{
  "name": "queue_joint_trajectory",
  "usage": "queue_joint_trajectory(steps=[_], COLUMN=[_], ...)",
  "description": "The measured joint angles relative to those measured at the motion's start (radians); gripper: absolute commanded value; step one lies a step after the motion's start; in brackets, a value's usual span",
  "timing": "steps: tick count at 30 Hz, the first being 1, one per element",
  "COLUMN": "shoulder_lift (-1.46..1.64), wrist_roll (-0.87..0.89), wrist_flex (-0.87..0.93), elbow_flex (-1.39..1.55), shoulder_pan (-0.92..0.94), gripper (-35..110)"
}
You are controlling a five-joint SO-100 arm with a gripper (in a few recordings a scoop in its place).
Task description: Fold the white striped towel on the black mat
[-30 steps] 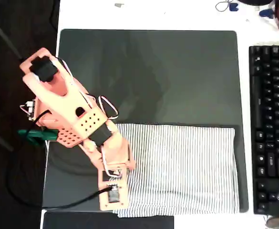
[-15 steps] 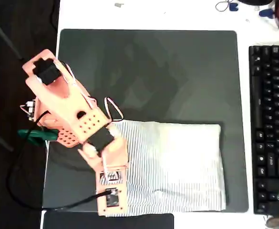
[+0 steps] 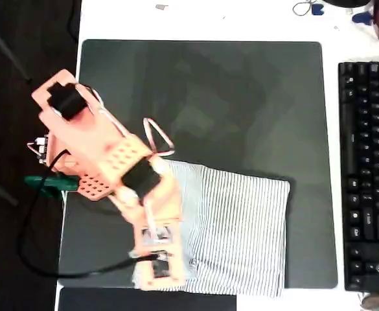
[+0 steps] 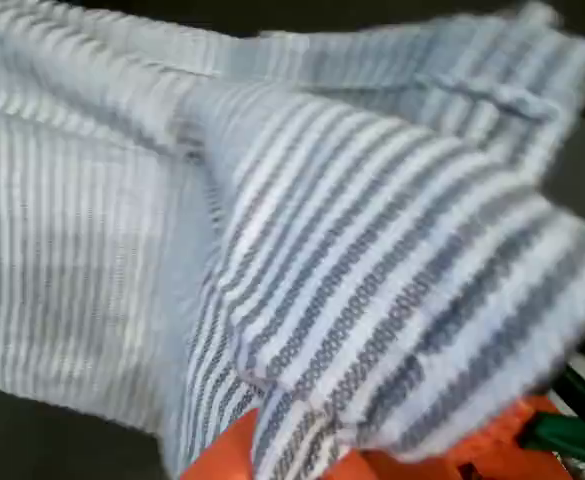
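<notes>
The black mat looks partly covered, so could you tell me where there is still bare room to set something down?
The upper half of the black mat is bare, from its top edge down to the white striped towel. A narrower bare strip runs between the towel's right edge and the keyboard. The lower left is crowded by the arm and the gripper, which holds the cloth.

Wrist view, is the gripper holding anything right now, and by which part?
Yes, the white striped towel, pinched at a bunched edge fold near its left end in the overhead view.

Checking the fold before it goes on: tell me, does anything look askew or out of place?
The white striped towel sits skewed on the black mat: its top edge slants and its lower edge overhangs the mat's front edge. In the wrist view, cloth bunches over the orange gripper.
</notes>
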Motion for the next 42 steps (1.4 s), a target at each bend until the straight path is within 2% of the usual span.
queue_joint_trajectory(steps=[10, 15, 24, 29, 34, 42], shoulder_lift=[-0.472, -0.666, -0.864, -0.888, -0.782, -0.457], wrist_roll=[0.100, 0.137, 0.204, 0.199, -0.014, -0.588], wrist_flex=[-0.094, -0.144, -0.267, -0.304, -0.179, -0.112], elbow_flex=[-0.402, -0.575, -0.793, -0.848, -0.796, -0.442], shoulder_pan=[-0.199, -0.235, -0.299, -0.316, -0.310, -0.311], gripper=[1, 9, 23, 25, 26, 34])
